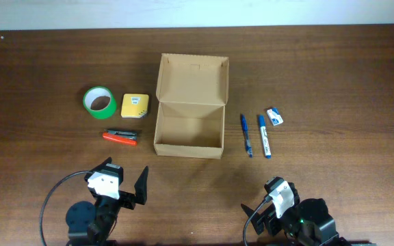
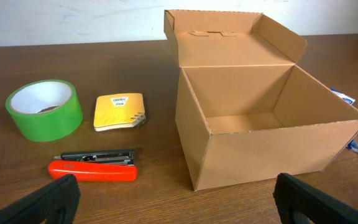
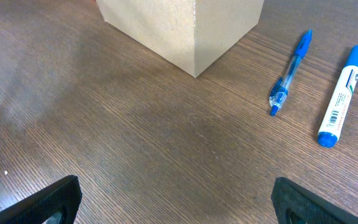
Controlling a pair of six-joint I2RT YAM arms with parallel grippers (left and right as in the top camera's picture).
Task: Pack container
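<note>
Evidently staged for packing, the cardboard box (image 1: 189, 130) stands lid-open on the desk (image 1: 334, 68), stapler (image 1: 120, 137) left, blue pen (image 1: 245, 134) right. The left gripper (image 2: 179, 202) and right gripper (image 3: 179, 199) sit near, fingers spread, empty.

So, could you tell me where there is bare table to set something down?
The widest bare patch of dark wooden table is at the far right, beyond the things beside the open tan cardboard box. Behind it is free too. Crowded: left of the box, green tape roll, small yellow box, red stapler; right, blue pen, blue marker, white-and-blue packet.
</note>
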